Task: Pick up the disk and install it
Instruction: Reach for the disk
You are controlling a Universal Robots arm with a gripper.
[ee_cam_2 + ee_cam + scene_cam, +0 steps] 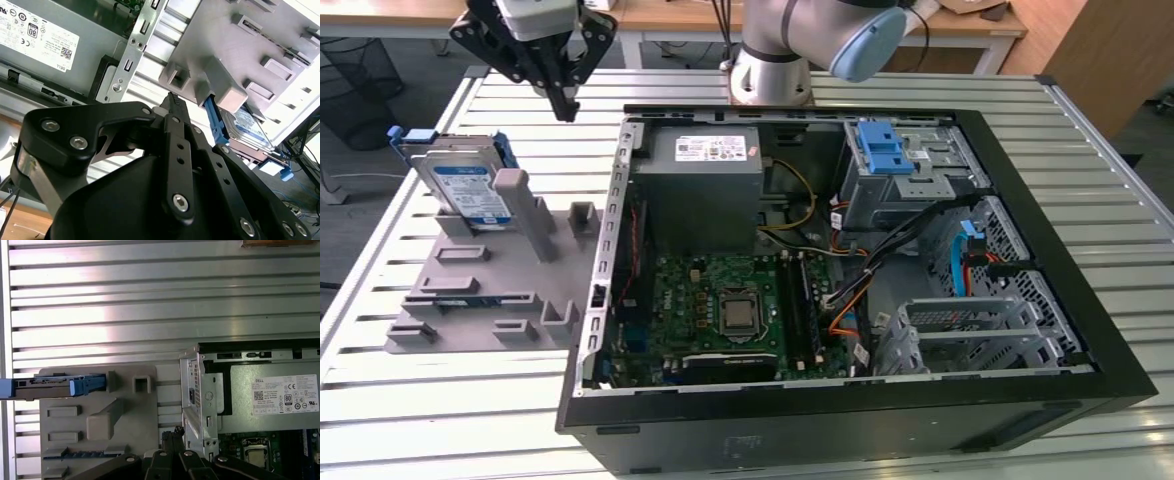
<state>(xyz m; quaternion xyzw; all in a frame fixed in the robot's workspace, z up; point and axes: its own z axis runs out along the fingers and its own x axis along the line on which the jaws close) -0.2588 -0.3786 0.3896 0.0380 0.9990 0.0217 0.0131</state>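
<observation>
Bright, even light from overhead fills the exterior view. The slatted metal surface [440, 440] reads pale and slightly shiny, and shadows on it are short and soft. Inside the open computer case [854, 435] the light drops, and its black wall at the bottom of the frame is dim. In the first wrist view a broad band of glare washes the surface nearly white. In the second wrist view the black gripper [172, 102] is dark, with small glints on its screws [181, 201], and the surface beyond the grey holder [210, 45] burns out to white.
</observation>
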